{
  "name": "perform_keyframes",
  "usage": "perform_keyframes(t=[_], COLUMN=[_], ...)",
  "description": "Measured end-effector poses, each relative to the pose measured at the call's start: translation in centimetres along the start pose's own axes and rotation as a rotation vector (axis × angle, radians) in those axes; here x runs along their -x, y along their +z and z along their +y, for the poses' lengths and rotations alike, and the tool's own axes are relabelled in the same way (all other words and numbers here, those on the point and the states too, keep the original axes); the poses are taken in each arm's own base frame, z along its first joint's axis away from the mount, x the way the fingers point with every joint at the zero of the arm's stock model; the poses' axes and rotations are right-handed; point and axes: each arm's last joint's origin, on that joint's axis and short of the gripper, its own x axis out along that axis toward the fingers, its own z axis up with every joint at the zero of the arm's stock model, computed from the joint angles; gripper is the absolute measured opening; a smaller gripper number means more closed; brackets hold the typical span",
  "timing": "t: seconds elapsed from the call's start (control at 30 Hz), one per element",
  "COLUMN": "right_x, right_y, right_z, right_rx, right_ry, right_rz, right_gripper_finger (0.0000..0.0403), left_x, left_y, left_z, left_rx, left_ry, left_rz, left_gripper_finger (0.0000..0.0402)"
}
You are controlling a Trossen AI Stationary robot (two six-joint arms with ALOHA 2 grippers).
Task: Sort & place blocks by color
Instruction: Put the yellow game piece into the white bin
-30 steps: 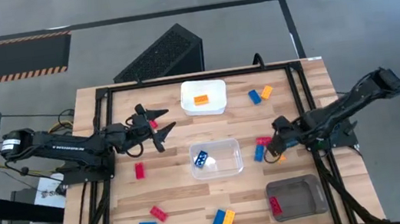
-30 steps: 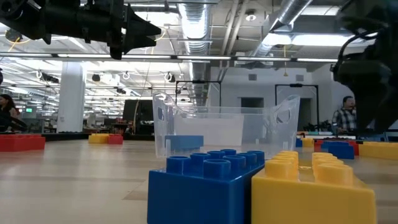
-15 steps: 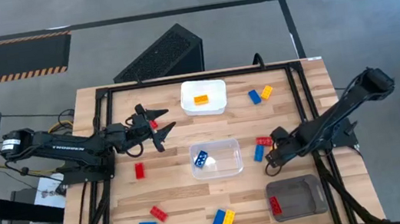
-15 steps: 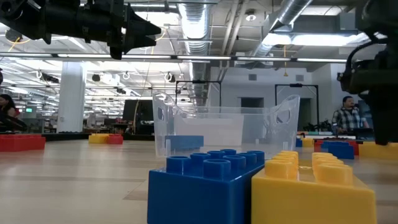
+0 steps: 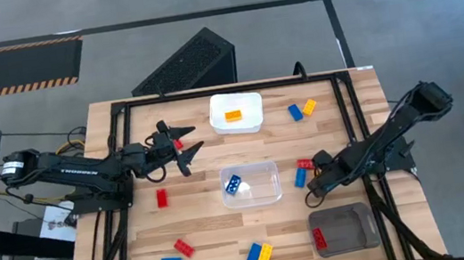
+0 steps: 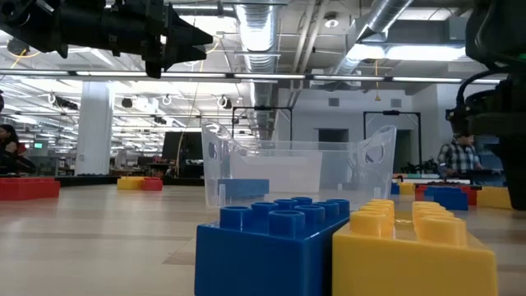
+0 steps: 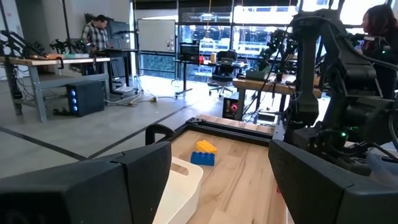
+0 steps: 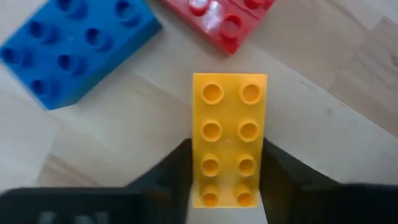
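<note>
High view: wooden table [image 5: 228, 238] with the left gripper [image 5: 183, 150] raised over its left half, fingers spread and holding nothing, a red block just beside its tip. The right gripper [image 5: 316, 184] is low on the table right of the clear tray [image 5: 263, 194], next to a blue block [image 5: 300, 176] and a red block [image 5: 306, 163]. The clear tray holds one blue block, the white tray [image 5: 248, 119] one orange block [image 5: 233, 115], the grey tray [image 5: 352, 222] one red block. Other blocks lie loose: a blue and yellow pair near the far edge, a blue and yellow pair at the near edge, red and blue ones toward the left. Low view: a blue studded block [image 6: 271, 247] and a yellow one [image 6: 415, 251] sit touching, closest to the camera, the clear tray behind them. Left wrist view: the left gripper's dark fingers [image 7: 81, 193] stand wide apart, the white tray's rim between them. Right wrist view: a yellow-orange block [image 8: 228, 134], two studs wide and four long, lies flat on the wood with the right gripper's dark fingers [image 8: 168, 174] against both long sides, gripping it; the blue and red blocks lie just beyond, apart from it.
</note>
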Motion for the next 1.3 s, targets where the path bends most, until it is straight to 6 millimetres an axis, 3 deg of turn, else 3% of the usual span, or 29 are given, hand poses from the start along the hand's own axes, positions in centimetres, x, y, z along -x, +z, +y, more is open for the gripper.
perform_keyframes(t=[0.07,0.27,0.5,0.63,0.8,0.97,1.13,1.3], right_x=[0.3,2.3,4.8,5.6,6.2,6.4,5.0,2.8], right_y=[0.1,0.6,3.0,5.8,10.5,15.1,19.1,21.9], right_z=[-0.1,-0.4,-0.5,0.5,1.8,1.2,0.0,-0.6], right_rx=[-0.002,-0.006,-0.066,-0.054,0.03,0.041,-0.008,-0.02], right_ry=[0.021,0.136,0.227,0.287,0.358,0.402,0.469,0.493], right_rz=[-0.014,-0.119,-0.498,-0.679,-0.861,-1.013,-1.048,-1.039], right_gripper_finger=[0.0118,0.0118,0.013,0.0156,0.0138,0.0137,0.016,0.0151], left_x=[0.0,0.0,0.0,0.0,0.0,0.0,0.0,0.0], left_y=[0.0,0.0,0.1,0.1,0.1,0.1,0.1,0.1], left_z=[0.0,0.0,0.0,0.0,0.0,0.0,0.0,0.0], left_rx=[0.0,0.002,0.022,0.023,0.024,0.023,0.017,0.01], left_ry=[0.0,0.0,0.0,0.0,-0.001,-0.001,-0.001,-0.001], left_rz=[0.0,-0.003,-0.008,-0.008,-0.011,-0.011,-0.014,-0.014], left_gripper_finger=[0.0258,0.0258,0.0258,0.0258,0.0258,0.0258,0.0258,0.0258])
